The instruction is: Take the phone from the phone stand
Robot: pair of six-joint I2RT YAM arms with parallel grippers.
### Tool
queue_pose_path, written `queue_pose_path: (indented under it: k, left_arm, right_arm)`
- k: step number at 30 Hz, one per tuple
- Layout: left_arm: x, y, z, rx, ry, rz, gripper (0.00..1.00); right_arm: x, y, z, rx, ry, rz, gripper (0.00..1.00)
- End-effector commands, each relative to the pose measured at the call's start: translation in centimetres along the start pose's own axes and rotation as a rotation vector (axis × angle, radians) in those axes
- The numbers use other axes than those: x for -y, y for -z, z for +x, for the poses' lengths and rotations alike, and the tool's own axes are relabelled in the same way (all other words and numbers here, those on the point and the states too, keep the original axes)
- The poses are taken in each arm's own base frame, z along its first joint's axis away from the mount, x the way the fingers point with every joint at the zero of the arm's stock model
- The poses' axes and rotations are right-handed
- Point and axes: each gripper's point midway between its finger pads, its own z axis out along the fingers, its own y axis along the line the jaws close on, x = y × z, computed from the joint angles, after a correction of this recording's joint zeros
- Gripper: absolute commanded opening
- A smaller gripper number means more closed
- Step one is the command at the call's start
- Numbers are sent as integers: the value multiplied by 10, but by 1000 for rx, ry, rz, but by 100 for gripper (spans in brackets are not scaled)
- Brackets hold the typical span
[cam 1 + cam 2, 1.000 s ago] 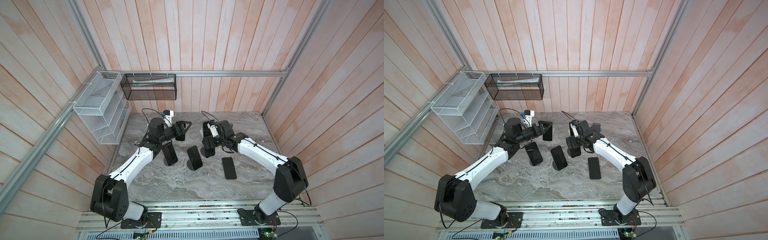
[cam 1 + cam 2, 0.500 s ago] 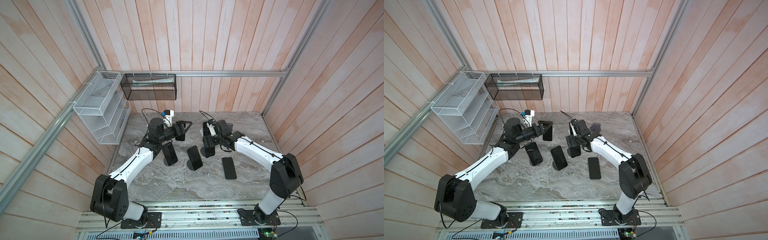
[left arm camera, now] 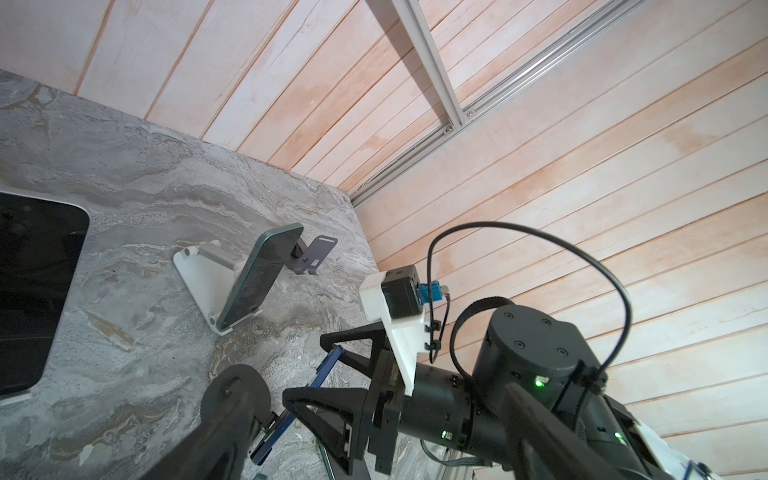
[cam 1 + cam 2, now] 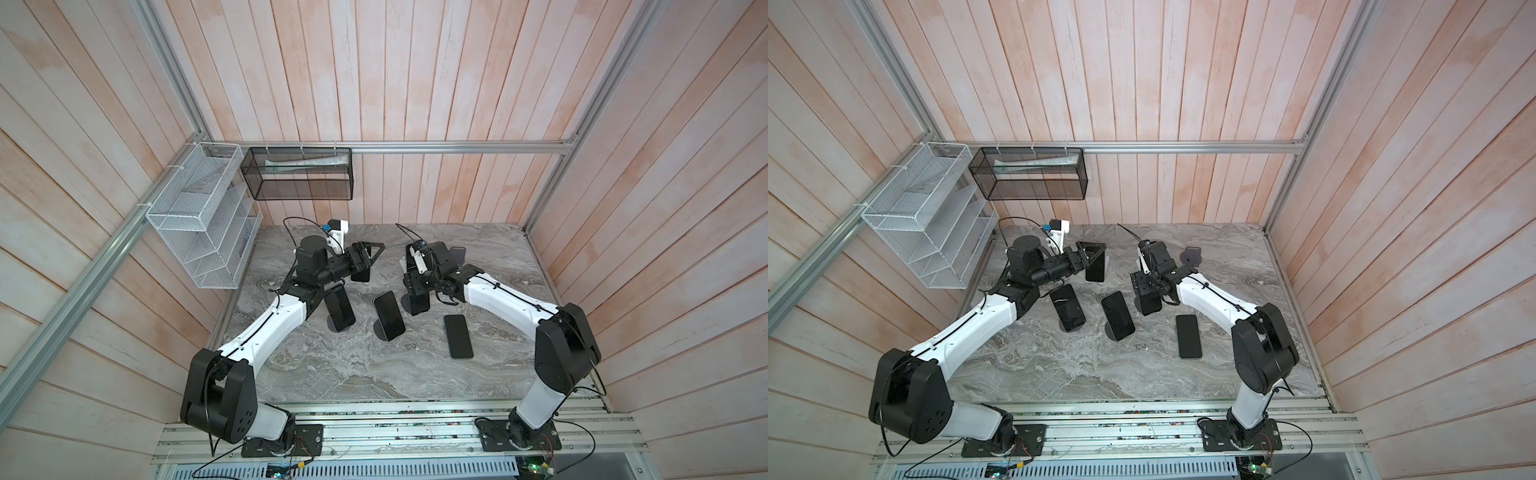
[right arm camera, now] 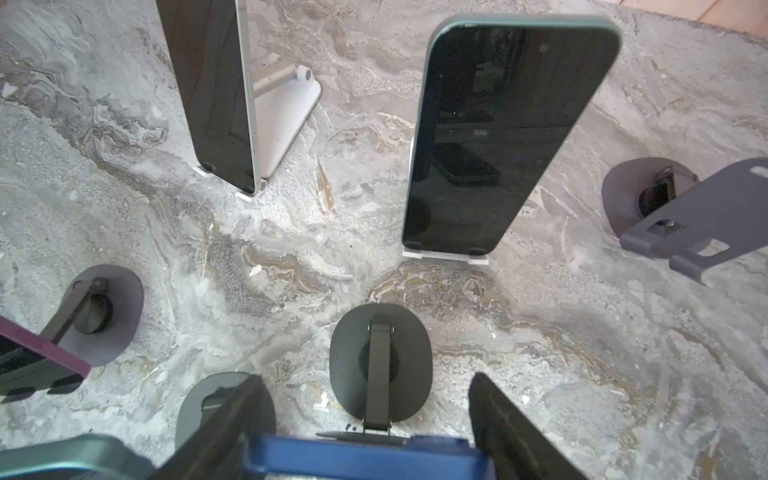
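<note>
A grey marbled tabletop [image 4: 332, 374] forms the floor of a booth lined with pale pinkish wooden planks [image 4: 415, 83] and framed by aluminium rails [image 4: 457, 146]. A white wire rack [image 4: 199, 220] hangs on the left wall and a black mesh basket [image 4: 299, 174] on the back wall (something pale lies in it, too small to name). Dark propped phones [image 4: 388, 314] stand about the middle of the surface, and one flat phone [image 4: 458, 336] lies near the right arm.

The blue phone [image 5: 357, 455] leans on its dark stand [image 5: 380, 361], which has an oval base, near the centre of the table and directly under the right gripper [image 5: 365, 375]. That gripper's fingers [image 5: 232, 419] flank the phone's top edge on both sides; whether they press on it cannot be told.

The left gripper [image 4: 372, 251] hangs at the back left near a silver-edged phone [image 5: 216, 91] on a white stand, its jaws spread wide with nothing between them. An empty grey stand [image 5: 698, 208] sits at the rear.
</note>
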Motion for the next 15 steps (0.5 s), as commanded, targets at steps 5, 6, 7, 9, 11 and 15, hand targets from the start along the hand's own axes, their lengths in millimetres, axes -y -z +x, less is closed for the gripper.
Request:
queue_pose_path:
  k: [5, 6, 7, 9, 11, 15]
  left_arm:
    - [6, 5, -2, 10, -12, 24, 94]
    - [6, 5, -1, 10, -13, 23, 94]
    - [5, 5, -2, 12, -11, 20, 94]
    - [6, 5, -1, 7, -7, 26, 94]
    - [7, 5, -1, 8, -10, 31, 94]
    - [12, 7, -3, 17, -39, 33, 92]
  right_arm:
    - [1, 0, 2, 0, -1, 35, 68]
    - [0, 2, 1, 7, 0, 30, 68]
    - [-2, 4, 0, 9, 4, 28, 67]
    - [-3, 9, -4, 26, 9, 39, 66]
    - [-5, 17, -10, 46, 6, 37, 65]
    - [-11, 38, -27, 98, 21, 14, 65]
